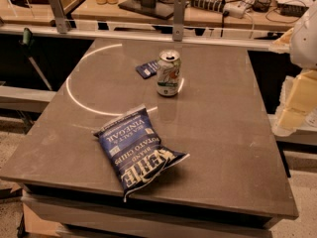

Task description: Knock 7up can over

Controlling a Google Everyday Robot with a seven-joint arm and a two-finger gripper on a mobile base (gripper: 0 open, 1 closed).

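- The small cylindrical aluminium 7up can, printed white and green with a silver top and pull tab, stands upright on the flat grey-brown desk, toward the far middle of it. The knock is not yet done.
- My end effector, a pale cream blocky shape, sits at the right edge of the view, past the desk's right side and well apart from the can. I cannot tell whether it is wide or narrow.
- I judge the step in hand to be the approach, since nothing of mine touches the can.
- The next move calls for travelling leftward over the desk and meeting the can high on its side. A sideways push there should make it tip rather than slide.
- A small flat dark-blue packet lies just beside the can, on its far-left side. If the can tips that way, it may land on the packet.
- A crinkled blue chip bag with white lettering lies nearer the front edge, apart from the can. I judge it to be out of my path from the right.
- Counted: one can, one packet, one chip bag, one end effector.
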